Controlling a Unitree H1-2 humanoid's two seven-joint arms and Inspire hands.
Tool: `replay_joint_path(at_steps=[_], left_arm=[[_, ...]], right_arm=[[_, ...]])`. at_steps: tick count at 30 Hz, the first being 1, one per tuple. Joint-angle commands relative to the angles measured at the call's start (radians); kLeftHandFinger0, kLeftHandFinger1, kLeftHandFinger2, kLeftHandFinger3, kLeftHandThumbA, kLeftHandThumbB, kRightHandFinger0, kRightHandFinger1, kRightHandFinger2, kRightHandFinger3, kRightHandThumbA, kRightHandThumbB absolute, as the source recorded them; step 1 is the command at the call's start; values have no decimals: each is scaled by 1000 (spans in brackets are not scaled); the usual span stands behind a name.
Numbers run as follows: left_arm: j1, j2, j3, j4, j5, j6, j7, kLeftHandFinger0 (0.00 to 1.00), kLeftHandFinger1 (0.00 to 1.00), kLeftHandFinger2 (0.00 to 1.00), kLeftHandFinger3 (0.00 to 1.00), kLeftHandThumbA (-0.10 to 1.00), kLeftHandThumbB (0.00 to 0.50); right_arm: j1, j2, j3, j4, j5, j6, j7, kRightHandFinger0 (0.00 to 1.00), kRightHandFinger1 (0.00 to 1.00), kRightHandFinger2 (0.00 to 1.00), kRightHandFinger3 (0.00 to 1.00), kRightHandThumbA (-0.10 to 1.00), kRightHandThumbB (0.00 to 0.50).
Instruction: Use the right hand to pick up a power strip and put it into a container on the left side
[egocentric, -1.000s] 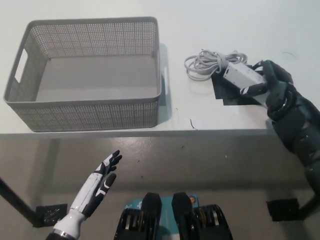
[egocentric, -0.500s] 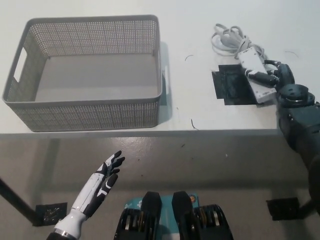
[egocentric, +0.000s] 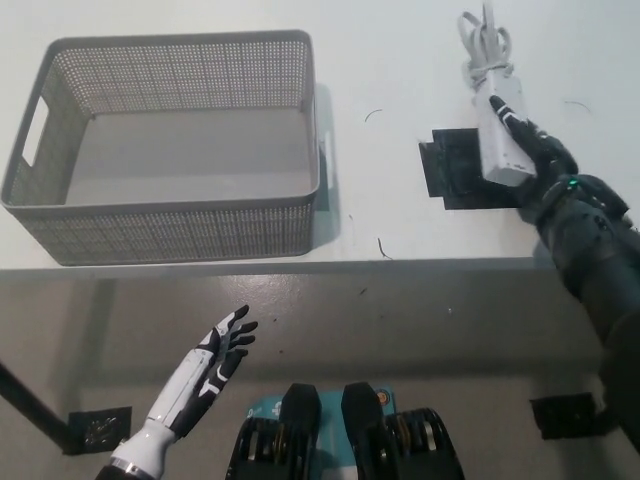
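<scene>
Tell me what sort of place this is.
Likely a lab or test workspace, not a home: a bare white table holding only a grey perforated basket, a black mat and a white power strip, above a plain grey floor.

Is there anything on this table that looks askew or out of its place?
Mostly no. The power strip sits tilted in the right hand, its cable trailing away. The grey basket stands square and empty. The left hand rests open below the table.
</scene>
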Motion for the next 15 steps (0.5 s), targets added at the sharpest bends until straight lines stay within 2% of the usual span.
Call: replay_joint_path(at_steps=[1, 2, 3, 5, 6, 7, 8, 9, 10, 12, 14, 15], left_arm=[[-31, 35, -13, -24, 16, -39, 10, 819, 845, 878, 1000, 1000, 143], [-32, 35, -14, -25, 20, -39, 11, 820, 844, 877, 1000, 1000, 145], [-31, 34, -14, -26, 24, -39, 11, 820, 845, 879, 1000, 1000, 150], [-30, 33, -13, -25, 28, -39, 8, 821, 847, 885, 1000, 1000, 159], [-29, 34, -13, -26, 26, -39, 7, 823, 848, 885, 1000, 1000, 159], [-27, 35, -14, -28, 23, -39, 5, 834, 852, 885, 1000, 1000, 151], [-26, 36, -16, -29, 22, -39, 6, 836, 852, 884, 1000, 1000, 151], [-27, 37, -18, -28, 24, -39, 9, 836, 851, 882, 1000, 1000, 151], [-27, 38, -19, -27, 24, -39, 9, 829, 845, 877, 1000, 1000, 153], [-28, 40, -22, -24, 22, -39, 9, 825, 842, 872, 1000, 1000, 155], [-28, 43, -25, -24, 25, -39, 12, 817, 834, 865, 1000, 1000, 153], [-30, 45, -30, -23, 23, -39, 13, 817, 833, 865, 1000, 1000, 150]], right_arm=[[-17, 99, -138, 3, 254, 101, 166, 0, 0, 562, 1000, -100, 144], [-16, 107, -154, 3, 265, 107, 170, 0, 0, 552, 1000, -100, 125], [-16, 116, -169, 3, 277, 117, 178, 0, 2, 547, 976, -100, 135], [-15, 127, -179, 1, 284, 132, 192, 0, 0, 562, 846, -100, 135], [-13, 131, -184, 1, 289, 147, 210, 0, 1, 568, 655, -100, 132], [-13, 137, -186, 0, 295, 157, 230, 0, 3, 578, 514, -100, 136], [-14, 143, -186, -2, 300, 158, 243, 0, 4, 575, 413, -100, 135], [-21, 151, -184, -6, 306, 162, 251, 0, 20, 579, 833, -100, 118], [-27, 156, -184, -9, 311, 172, 265, 0, 23, 585, 823, -100, 97], [-43, 168, -165, -24, 317, 180, 312, 0, 33, 601, 599, -100, 112], [-57, 177, -153, -36, 324, 181, 318, 0, 59, 613, 639, -100, 136], [-72, 186, -144, -52, 330, 186, 334, 0, 57, 609, 787, -100, 143]])
